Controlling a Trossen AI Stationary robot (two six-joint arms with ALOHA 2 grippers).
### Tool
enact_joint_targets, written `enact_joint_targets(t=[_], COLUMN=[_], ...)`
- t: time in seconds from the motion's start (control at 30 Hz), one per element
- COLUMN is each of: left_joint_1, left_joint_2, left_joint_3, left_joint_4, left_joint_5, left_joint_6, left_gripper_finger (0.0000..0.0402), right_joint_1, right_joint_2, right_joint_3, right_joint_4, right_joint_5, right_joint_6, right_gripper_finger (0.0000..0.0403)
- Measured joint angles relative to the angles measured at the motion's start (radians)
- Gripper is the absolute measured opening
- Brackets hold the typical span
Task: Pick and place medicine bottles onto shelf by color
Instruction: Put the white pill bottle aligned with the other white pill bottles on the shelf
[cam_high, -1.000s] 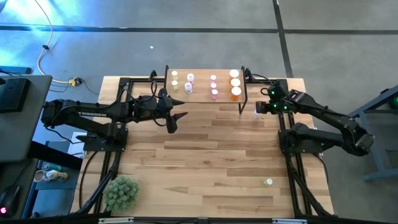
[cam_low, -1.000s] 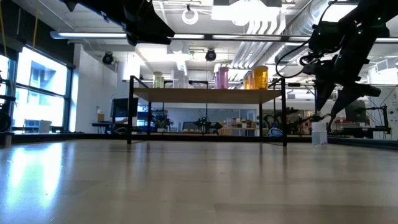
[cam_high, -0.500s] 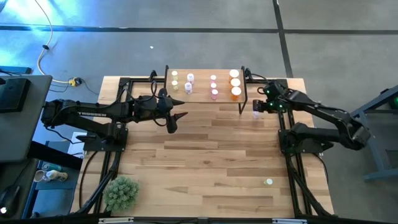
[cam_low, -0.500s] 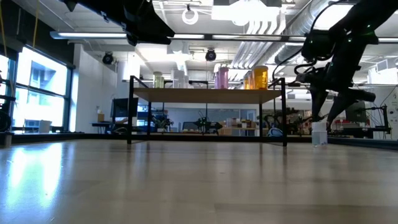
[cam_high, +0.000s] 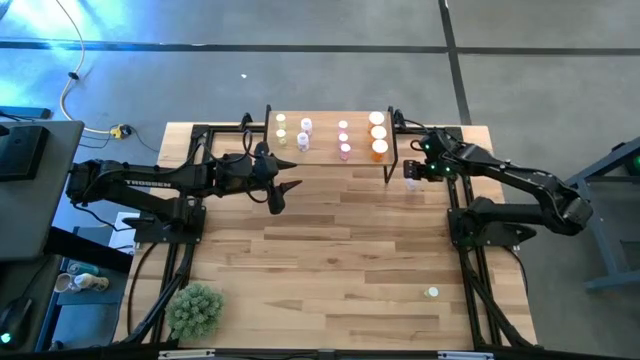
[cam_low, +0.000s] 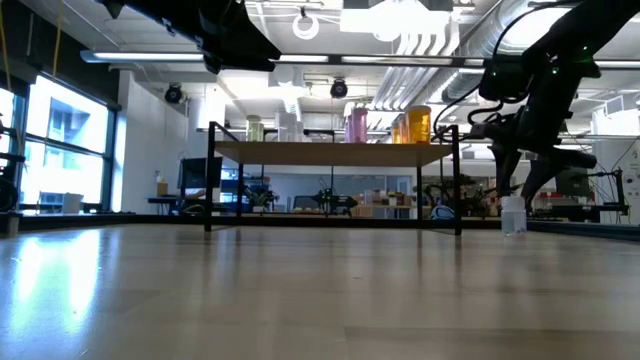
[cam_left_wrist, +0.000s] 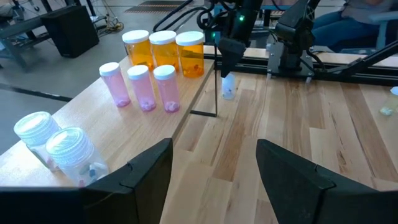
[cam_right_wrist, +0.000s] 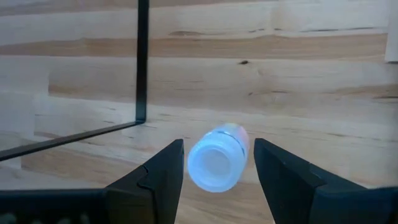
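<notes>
Right gripper poised over a lone bottle beside the shelf.

The butcher-block table (cam_high: 330, 250) carries the shelf (cam_high: 322, 152) at its far edge, bearing yellow-green, pale, pink and orange medicine bottles (cam_left_wrist: 163, 55) in colour groups. The left gripper (cam_high: 283, 187) waits near the shelf's front, fingers apart. The right gripper (cam_high: 411, 171) hangs spread over a pale white-capped bottle (cam_right_wrist: 216, 158) (standing just beside the shelf leg), without clamping it.

Both tools gape: right tool (cam_right_wrist: 214, 163) lowered, left tool (cam_left_wrist: 214, 171) raised.
</notes>
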Motion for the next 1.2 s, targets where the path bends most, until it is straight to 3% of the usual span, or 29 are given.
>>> enact_joint_targets(t=[1.2], left_joint_1=[0.0], left_joint_2=[0.0], left_joint_3=[0.0], left_joint_4=[0.0], left_joint_5=[0.0], left_joint_6=[0.0], left_gripper_finger=[0.0223], right_joint_1=[0.029], right_joint_2=[0.0], right_joint_3=[0.0], right_joint_4=[-0.002], right_joint_5=[0.028], right_joint_6=[0.055], right_gripper_finger=[0.0186])
